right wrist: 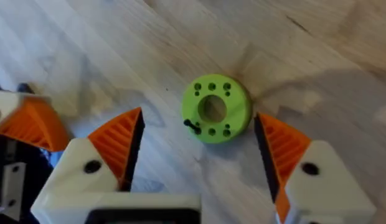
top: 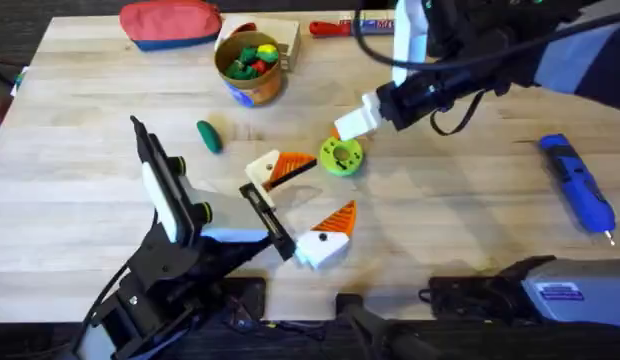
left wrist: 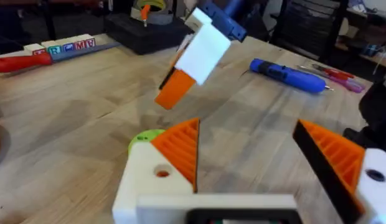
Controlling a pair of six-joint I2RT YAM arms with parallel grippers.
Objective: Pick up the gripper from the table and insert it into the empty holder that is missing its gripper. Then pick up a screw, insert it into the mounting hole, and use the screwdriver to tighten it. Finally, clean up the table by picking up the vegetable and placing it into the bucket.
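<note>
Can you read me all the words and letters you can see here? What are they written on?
Row of small white letter blocks beside the red-handled screwdriver: coloured letters, too blurred to read for sure.
White sticker on the grey box at the table's near edge: print too small to read.
I can make out no other writing.

free: table right of disc point(top: 341, 156) | blocked: left claw point(top: 290, 207)

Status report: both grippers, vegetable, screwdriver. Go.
Left gripper open, low beside lime-green disc. Right gripper open, over the disc. Vegetable on table, outside bucket. Screwdriver lying on table, unheld.
</note>
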